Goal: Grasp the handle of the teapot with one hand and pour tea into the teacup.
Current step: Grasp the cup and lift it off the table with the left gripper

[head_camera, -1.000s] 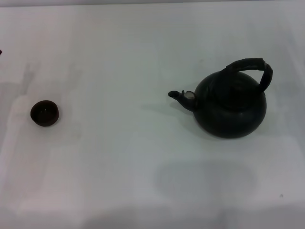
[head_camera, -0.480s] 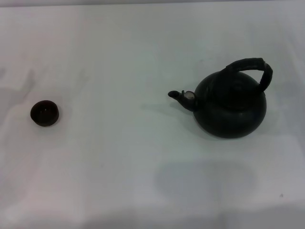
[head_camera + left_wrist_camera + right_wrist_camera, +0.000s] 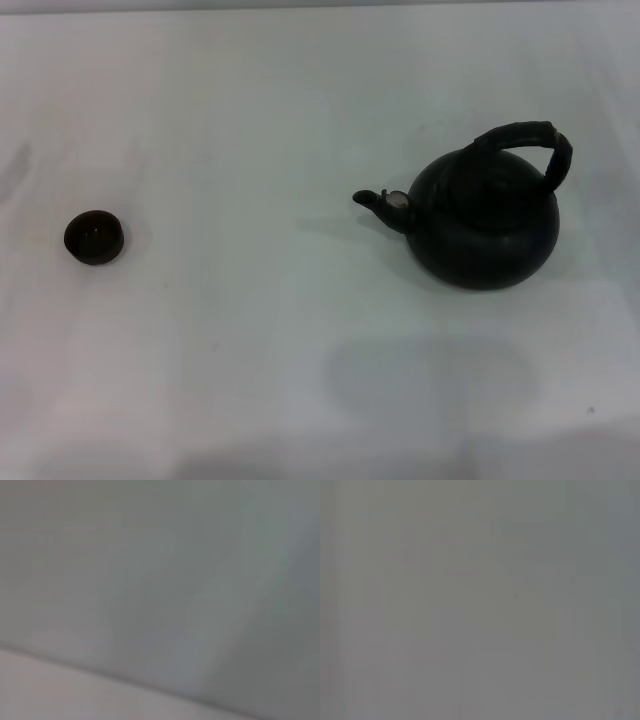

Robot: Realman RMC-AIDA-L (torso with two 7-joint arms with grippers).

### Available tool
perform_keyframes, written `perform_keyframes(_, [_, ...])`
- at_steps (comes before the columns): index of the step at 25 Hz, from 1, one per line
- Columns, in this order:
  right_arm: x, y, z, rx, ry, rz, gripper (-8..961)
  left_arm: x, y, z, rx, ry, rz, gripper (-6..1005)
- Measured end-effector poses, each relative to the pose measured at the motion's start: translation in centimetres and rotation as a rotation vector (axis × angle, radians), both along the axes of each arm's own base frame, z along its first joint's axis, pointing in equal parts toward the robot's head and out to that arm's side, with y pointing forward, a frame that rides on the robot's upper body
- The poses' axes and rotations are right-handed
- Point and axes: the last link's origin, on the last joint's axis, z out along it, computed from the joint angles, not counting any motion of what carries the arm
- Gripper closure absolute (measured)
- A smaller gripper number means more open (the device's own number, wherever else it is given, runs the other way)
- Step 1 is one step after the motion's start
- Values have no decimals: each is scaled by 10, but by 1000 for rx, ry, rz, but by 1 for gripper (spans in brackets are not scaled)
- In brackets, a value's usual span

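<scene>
The large round matte-black teapot (image 3: 487,225) stands upright on the white table (image 3: 260,330) at the right in the head view. Its short spout (image 3: 378,203) points left. The thick black ribbed handle (image 3: 528,140) arches over its top. The tiny dark brown teacup (image 3: 94,237) stands far off at the left, upright. Neither gripper shows in any view. The two wrist views show only plain grey-white surface.
The table's far edge (image 3: 320,6) runs along the top of the head view. A faint shadow patch (image 3: 430,375) lies on the table in front of the teapot.
A small dark tip at the far left edge has gone out of the head view, and the soft shadows above the teacup have shifted left and faded. The teapot and teacup have not moved.
</scene>
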Motion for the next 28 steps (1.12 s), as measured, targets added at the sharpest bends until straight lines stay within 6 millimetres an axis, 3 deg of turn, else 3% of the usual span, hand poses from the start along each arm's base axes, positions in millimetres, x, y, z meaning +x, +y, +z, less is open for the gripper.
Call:
perform_keyframes(5, [-1,0,0,2,0,5,97,18,13,9,-207,139,109,308])
perform_keyframes(13, [-1,0,0,-2,-1,7,98,53,32,-28,-509,348,169,191])
perform_keyframes(23, [4,-7,-2,-2,5,-13,97,76,37,-43,-581,368,141,119])
perform_keyframes(28, [4,-7,-2,-2,5,-13,98,80,35,-60,-646,364,132,119])
